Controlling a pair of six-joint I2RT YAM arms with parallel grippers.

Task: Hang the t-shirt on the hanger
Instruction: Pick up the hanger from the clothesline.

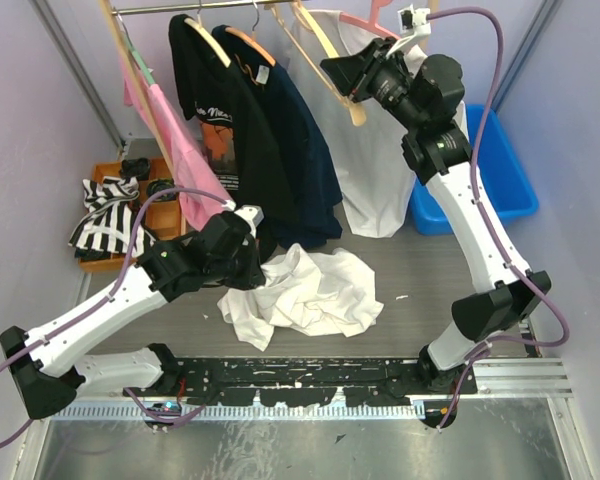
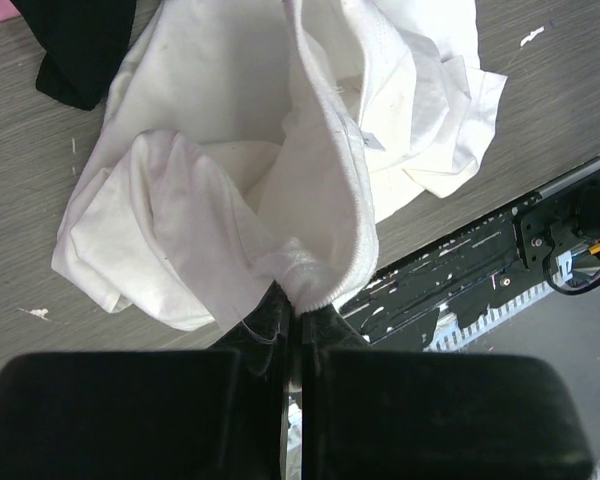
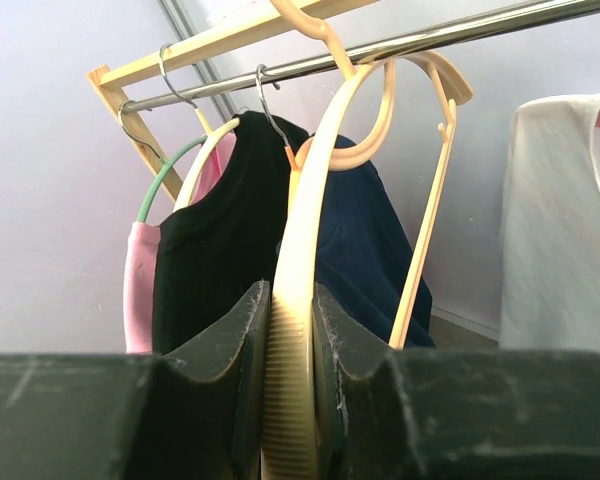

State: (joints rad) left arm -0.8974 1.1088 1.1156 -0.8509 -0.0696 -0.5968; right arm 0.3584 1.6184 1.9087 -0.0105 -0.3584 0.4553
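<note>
The white t-shirt [image 1: 315, 292] lies crumpled on the grey table in front of the hanging clothes. My left gripper [image 1: 261, 274] is low at its left edge, shut on a ribbed hem or collar fold of the t-shirt [image 2: 230, 150]; the cloth bunches right at the fingertips of the left gripper [image 2: 300, 308]. The light hanger [image 1: 315, 38] hangs by its hook on the rail. My right gripper [image 1: 342, 76] is raised high and shut on one curved arm of the hanger [image 3: 310, 200], which stands on edge between the pads of the right gripper [image 3: 292, 300].
On the metal rail [image 1: 210, 6] hang a pink shirt [image 1: 170, 140], a black printed t-shirt [image 1: 230, 110], a navy t-shirt [image 1: 302, 140] and a white shirt [image 1: 375, 190]. A blue bin [image 1: 500, 160] stands back right. Orange trays [image 1: 108, 262] with striped cloth [image 1: 105, 205] stand back left.
</note>
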